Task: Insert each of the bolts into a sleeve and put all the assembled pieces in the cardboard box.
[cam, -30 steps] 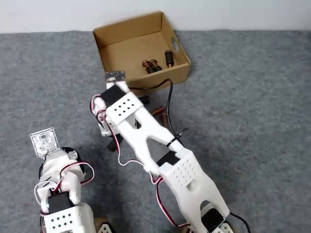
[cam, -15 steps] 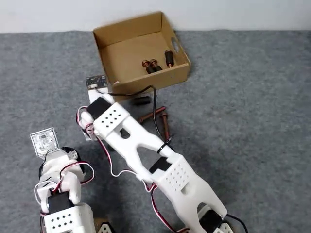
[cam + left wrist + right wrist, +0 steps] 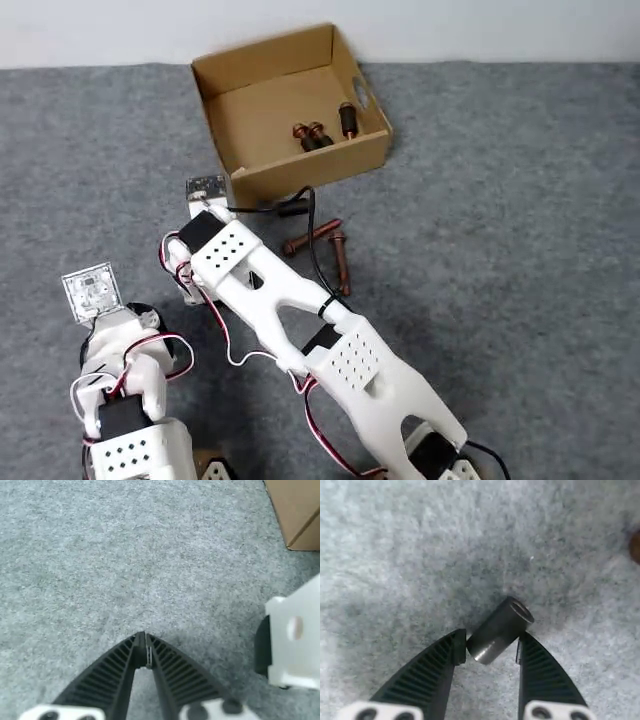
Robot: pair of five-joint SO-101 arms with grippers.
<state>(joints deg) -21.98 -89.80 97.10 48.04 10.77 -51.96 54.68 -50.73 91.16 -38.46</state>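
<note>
The surface (image 3: 520, 250) is showing mottled grey. The cardboard box (image 3: 300, 170) is showing plain tan, the bolts (image 3: 341, 262) are gleaming copper-brown, the sleeve (image 3: 500, 630) is looking matte black — the left tool (image 3: 145, 652) and the right tool (image 3: 491, 649) are showing ribbed black, the arms (image 3: 290, 290) white with dotted holes.

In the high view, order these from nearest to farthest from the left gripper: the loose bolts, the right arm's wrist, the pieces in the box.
1. The right arm's wrist, close on the right of the left gripper.
2. The loose bolts, on the carpet before the box.
3. The pieces, inside the box.
</note>
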